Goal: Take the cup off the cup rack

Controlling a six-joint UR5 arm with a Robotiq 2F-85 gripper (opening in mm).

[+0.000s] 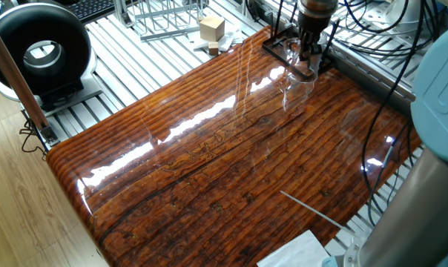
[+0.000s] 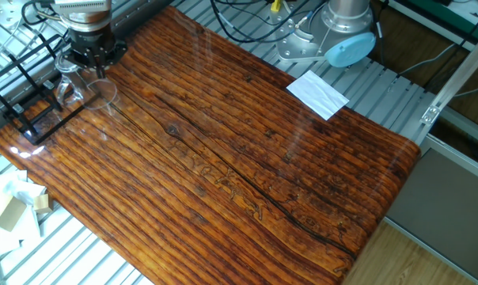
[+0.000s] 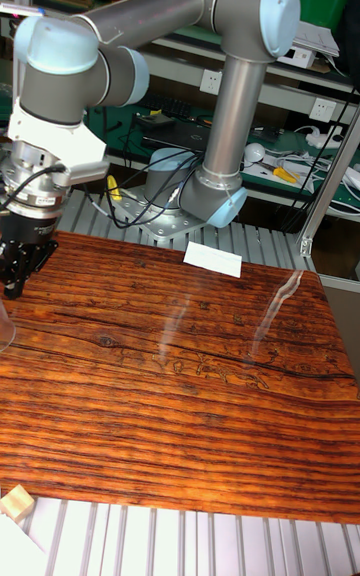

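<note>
The other fixed view shows the cup [image 2: 87, 89] at the far corner of the shiny wooden tabletop [image 2: 247, 158], right by the cup rack [image 2: 25, 107], a thin black wire frame with upright rods. The cup is clear glass, so it is hard to see; mostly its round rim and some bright glints show. It looks tipped on its side, with the open mouth facing out over the wood, and I cannot tell if it hangs on a rod or just leans beside one. The gripper [image 2: 87, 62] is right above the cup, and its jaws reach down to the top of the glass. They look closed on the cup, but the glass is see-through and the spot is small, so I cannot tell for sure. In one fixed view the gripper [image 1: 308, 46] and the cup [image 1: 300, 63] sit close together at the far edge, with the cup rack [image 1: 283, 41] just behind them. I think the cup is small and light, but hard and stiff, so it does not bend at all. Glass is smooth and slippery, and it can break if it drops or bangs on a rod. A good place to hold looks like the wall near the rim or the thick bottom, not the thin loop handle. The rack looks very light, so it may lift with the cup if the cup catches.
</note>
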